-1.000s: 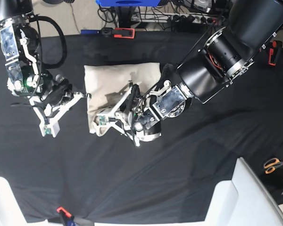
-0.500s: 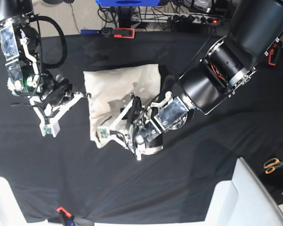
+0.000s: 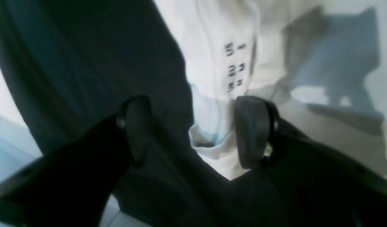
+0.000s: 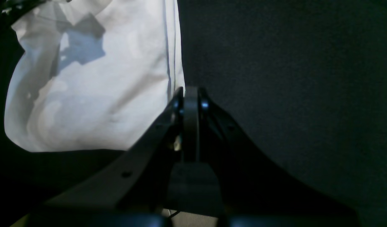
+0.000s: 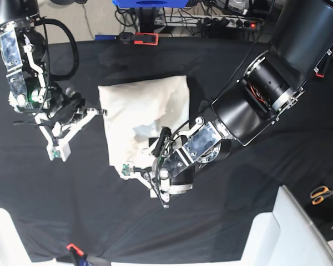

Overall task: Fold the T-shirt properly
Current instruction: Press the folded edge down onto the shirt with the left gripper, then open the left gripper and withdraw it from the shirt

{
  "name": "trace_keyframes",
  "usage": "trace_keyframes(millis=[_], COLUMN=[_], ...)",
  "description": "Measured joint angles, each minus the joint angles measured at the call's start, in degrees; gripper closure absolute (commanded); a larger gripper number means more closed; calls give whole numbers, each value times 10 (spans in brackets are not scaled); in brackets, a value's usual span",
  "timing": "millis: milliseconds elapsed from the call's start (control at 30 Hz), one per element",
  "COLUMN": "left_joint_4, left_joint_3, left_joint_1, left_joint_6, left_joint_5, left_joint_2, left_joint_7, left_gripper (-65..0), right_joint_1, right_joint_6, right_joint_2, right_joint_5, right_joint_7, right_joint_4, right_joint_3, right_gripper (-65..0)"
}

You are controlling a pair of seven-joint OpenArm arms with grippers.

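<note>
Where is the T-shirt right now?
In the base view the T-shirt lies folded mid-table on the black cloth, between the shut right gripper and open left gripper.

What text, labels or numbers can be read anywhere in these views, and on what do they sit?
Small dark printed mark on the T-shirt, left wrist view: three short stacked rows of characters, too blurred to read.
Base view: no print shows on the T-shirt; the items along the far table edge show no legible lettering.
Right wrist view: no text at all, only plain cream fabric and dark cloth.
</note>
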Motion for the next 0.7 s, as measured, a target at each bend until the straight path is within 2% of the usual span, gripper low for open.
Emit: trace_keyframes(millis=[100,167,200,300,500,633,700], left_joint_4=[3,12,22,57,127,196,237], left_joint_3=[-3,-23,-34,-82,-231,-297,-332], left_joint_1=[-10,-3,8,61,144,204,248], left_joint_6=[0,0,0,-1,0,2,0], left_joint_5=[1,3,6,7,16,14,10], left_joint_2=[1,2,1,-7,-30,-44,-51], left_joint_7=[-1,-1,-2,-2,4,4,1], left_gripper=[-402,-359,-298,-3,0,0,0], right_joint_1=[0,0,0,1,16,28,39], right_joint_6=[0,0,0,0,0,1,15], right_joint_2=[0,0,0,0,0,0,0], right_joint_5=[0,0,0,0,2,0,0], right_joint_7=[0,0,0,0,1,1,6], right_joint_4=[0,0,0,0,-19,-47,-56], right_joint_3=[0,0,0,0,0,-1,-5], right_gripper=[-2,-2,-2,-2,-2,-2,-2])
